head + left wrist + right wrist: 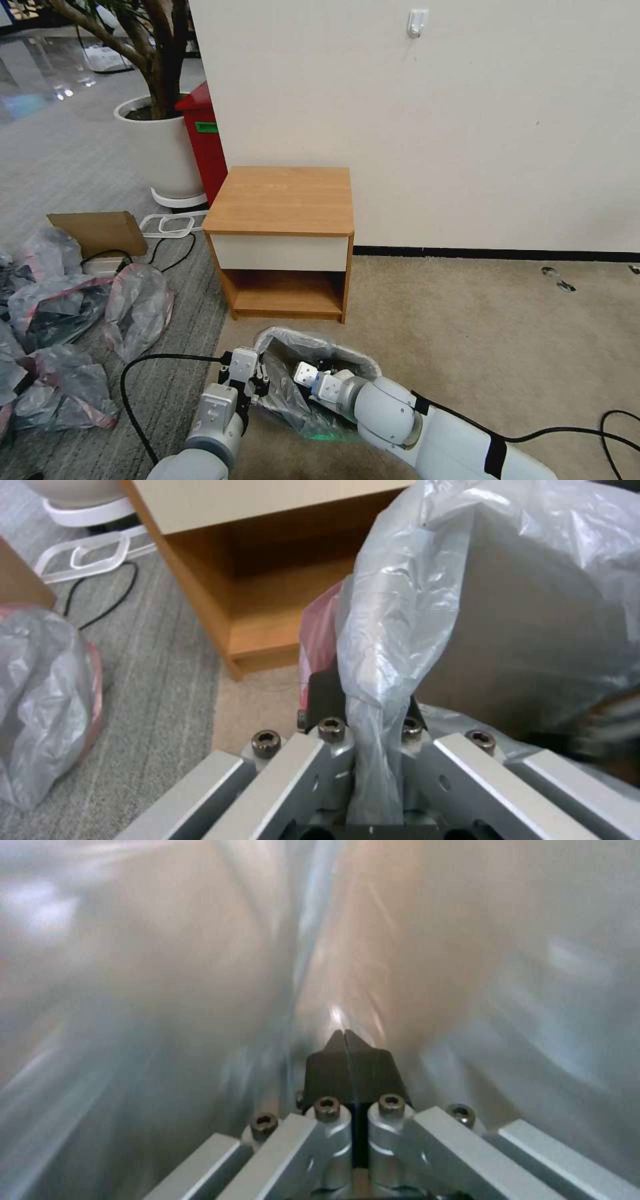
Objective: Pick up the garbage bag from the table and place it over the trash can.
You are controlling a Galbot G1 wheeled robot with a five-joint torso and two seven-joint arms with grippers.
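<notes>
The garbage bag (288,395), thin grey film, is draped around the trash can (527,645), whose cream wall shows through the plastic. The can stands on the carpet just in front of the table (280,200), whose top is bare. My left gripper (257,381) is at the can's left side, shut on a bunched fold of the garbage bag (373,680), with a pink strip of it beside the pads. My right gripper (300,372) reaches into the bag's mouth. Its black pads (333,1062) are closed together, and a pleat of film runs up from their tips.
Several bunched grey-and-pink bags (60,320) lie on the grey floor to the left, with a cardboard piece (100,230) behind them. A red bin (203,140) and a white planter (157,147) stand by the wall. Black cables (133,373) trail past both arms.
</notes>
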